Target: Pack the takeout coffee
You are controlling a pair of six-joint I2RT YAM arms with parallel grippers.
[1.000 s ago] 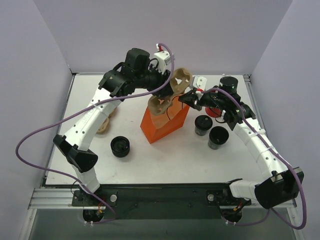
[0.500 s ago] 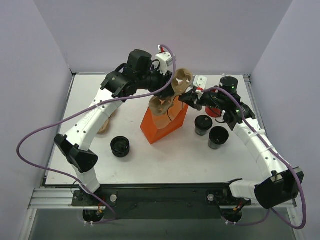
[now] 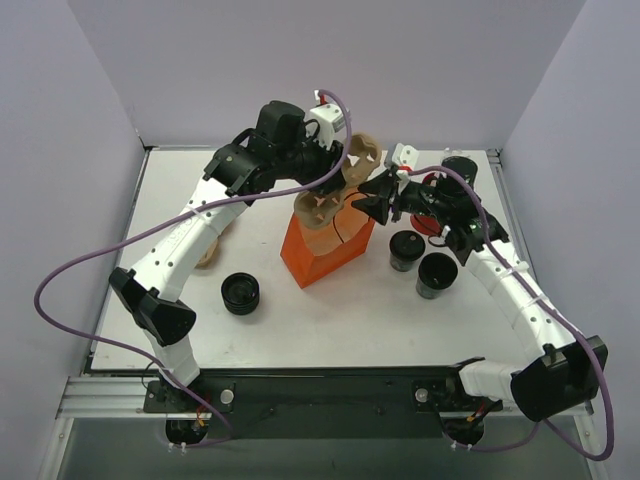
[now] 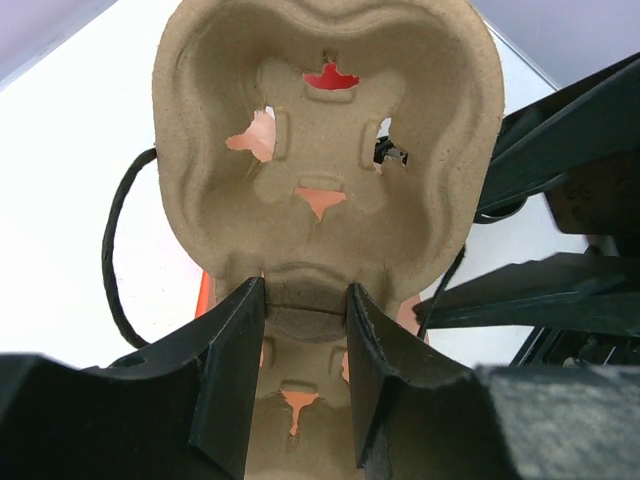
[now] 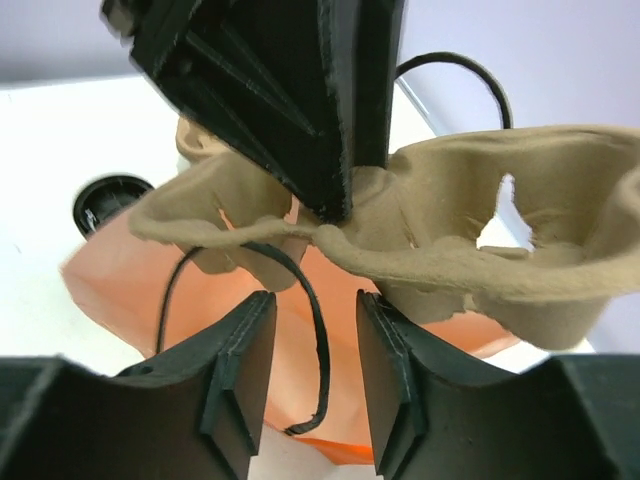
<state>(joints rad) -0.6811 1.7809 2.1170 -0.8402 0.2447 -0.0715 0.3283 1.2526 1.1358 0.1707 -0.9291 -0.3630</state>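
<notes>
Two small dark takeout coffee cups stand right of the bag, one [image 3: 405, 250] nearer it and one [image 3: 437, 274] in front. The orange paper bag [image 3: 325, 250] stands open mid-table. My left gripper [image 3: 335, 178] is shut on a tan pulp cup carrier [image 3: 352, 170] and holds it tilted over the bag's mouth; the fingers pinch the carrier's middle ridge [image 4: 305, 310]. My right gripper [image 3: 372, 196] is open at the bag's upper right edge, just under the carrier [image 5: 450, 220]. The bag's black cord handle [image 5: 318, 300] hangs between its fingers [image 5: 245, 350].
A low ribbed black round stack [image 3: 240, 292] sits front left of the bag. More tan carriers [image 3: 210, 248] lie under the left arm. A red cup [image 3: 428, 222] is mostly hidden behind the right wrist. The table's back wall is close behind both grippers.
My right gripper has opened under the carrier at the bag's top. My left gripper has shifted slightly right with the carrier still in it.
</notes>
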